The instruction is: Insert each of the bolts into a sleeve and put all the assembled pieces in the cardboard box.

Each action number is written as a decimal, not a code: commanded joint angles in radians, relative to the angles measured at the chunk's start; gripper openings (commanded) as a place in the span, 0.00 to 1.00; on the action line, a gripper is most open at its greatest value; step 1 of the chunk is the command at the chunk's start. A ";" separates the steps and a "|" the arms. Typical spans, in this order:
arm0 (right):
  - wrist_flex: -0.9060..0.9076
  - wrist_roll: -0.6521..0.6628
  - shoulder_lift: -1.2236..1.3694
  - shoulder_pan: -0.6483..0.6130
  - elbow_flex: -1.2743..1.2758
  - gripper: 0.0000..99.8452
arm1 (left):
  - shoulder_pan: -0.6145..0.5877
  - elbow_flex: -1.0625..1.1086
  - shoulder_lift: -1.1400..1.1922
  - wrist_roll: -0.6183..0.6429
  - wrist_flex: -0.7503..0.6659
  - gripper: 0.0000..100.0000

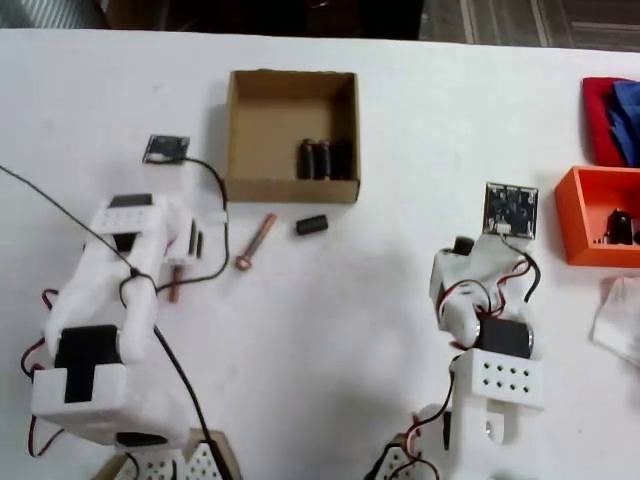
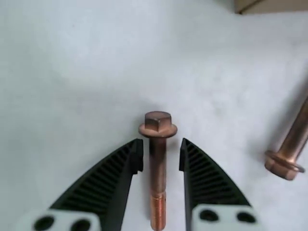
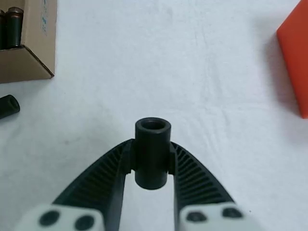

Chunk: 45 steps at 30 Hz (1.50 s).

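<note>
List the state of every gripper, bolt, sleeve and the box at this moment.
left gripper: open, straddling a bolt
that bolt: flat on table, ungripped
right gripper: shut on a sleeve
second bolt: loose on table, no sleeve
loose sleeve: on its side near box
cardboard box: open, assembled pieces inside

The white table (image 1: 340, 350) carries a cardboard box (image 1: 290, 189), two copper bolts (image 1: 256, 242) (image 2: 157, 159) and a black sleeve (image 1: 312, 225).
</note>
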 commanded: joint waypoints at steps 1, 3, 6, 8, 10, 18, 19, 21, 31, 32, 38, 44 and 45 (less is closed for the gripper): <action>-0.018 -0.008 -0.031 0.004 -0.003 0.02 | -0.006 0.010 -0.032 -0.038 -0.055 0.15; -0.018 -0.008 -0.031 0.004 -0.003 0.02 | -0.006 0.007 0.002 -0.037 -0.074 0.15; -0.018 -0.008 -0.031 0.004 -0.003 0.02 | -0.009 -0.045 0.044 -0.032 -0.031 0.14; -0.018 -0.008 -0.031 0.004 -0.003 0.02 | -0.009 -0.081 0.074 -0.032 0.011 0.10; -0.018 -0.008 -0.031 0.005 -0.003 0.02 | -0.008 -0.111 0.104 -0.032 0.048 0.05; -0.018 -0.008 -0.031 0.005 -0.003 0.02 | -0.006 -0.143 0.132 -0.032 0.078 0.03; -0.018 -0.008 -0.031 0.005 -0.003 0.02 | -0.006 -0.143 0.130 -0.032 0.078 0.03; -0.018 -0.008 -0.031 0.005 -0.003 0.02 | -0.006 -0.156 0.126 -0.031 0.095 0.03; 0.019 -0.002 -0.064 0.005 -0.003 0.02 | 0.034 -0.340 -0.261 -0.029 0.379 0.03; 0.033 0.000 -0.091 0.004 -0.002 0.02 | 0.034 -0.329 -0.328 -0.029 0.381 0.03; 0.053 0.000 -0.358 -0.025 0.117 0.02 | 0.044 -0.038 -0.764 -0.029 0.310 0.03; 0.048 0.002 -0.616 -0.252 0.176 0.02 | 0.044 0.340 -1.172 0.077 -0.031 0.03; 0.033 0.002 -0.642 -0.297 0.176 0.02 | 0.046 0.374 -1.214 0.077 -0.080 0.03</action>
